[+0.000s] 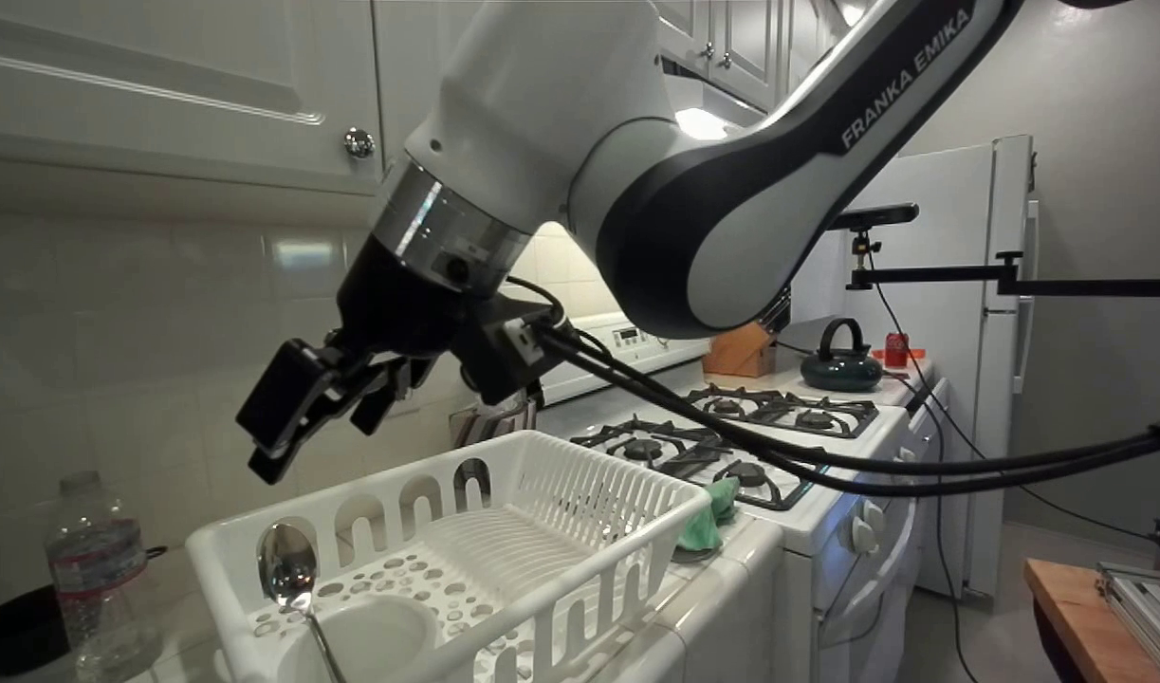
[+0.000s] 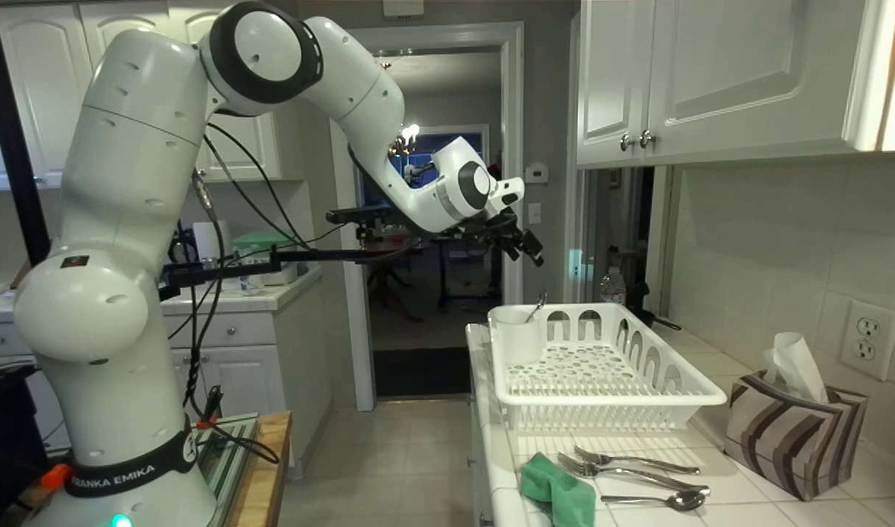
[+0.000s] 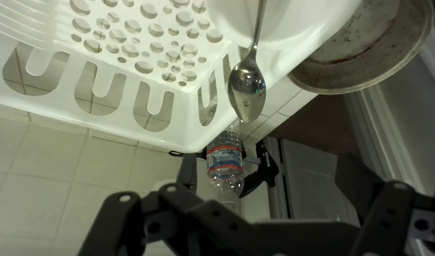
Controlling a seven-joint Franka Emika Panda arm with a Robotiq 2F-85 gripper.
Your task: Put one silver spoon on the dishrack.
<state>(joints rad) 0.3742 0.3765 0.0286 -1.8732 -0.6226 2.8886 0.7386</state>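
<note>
A silver spoon (image 1: 287,562) stands tilted in the dishrack's round white cutlery cup (image 2: 517,344), bowl up and handle inside. It also shows in an exterior view (image 2: 539,301) and in the wrist view (image 3: 248,89). The white dishrack (image 2: 608,401) stands on the tiled counter and shows in the wrist view (image 3: 183,119). Another silver spoon (image 2: 686,501) lies on the counter beside two forks (image 2: 637,479), in front of the rack. My gripper (image 1: 319,434) is open and empty, above the rack's cup end and apart from the spoon. In the wrist view its fingers (image 3: 270,177) are wide apart.
A plastic water bottle (image 3: 225,163) stands past the rack's cup end. A tissue box (image 2: 791,432) and a green cloth (image 2: 560,489) are on the counter. White cabinets (image 1: 162,85) hang above. A stove (image 1: 826,422) stands beyond the rack. A round metal pan-like thing (image 3: 359,67) shows beside the rack.
</note>
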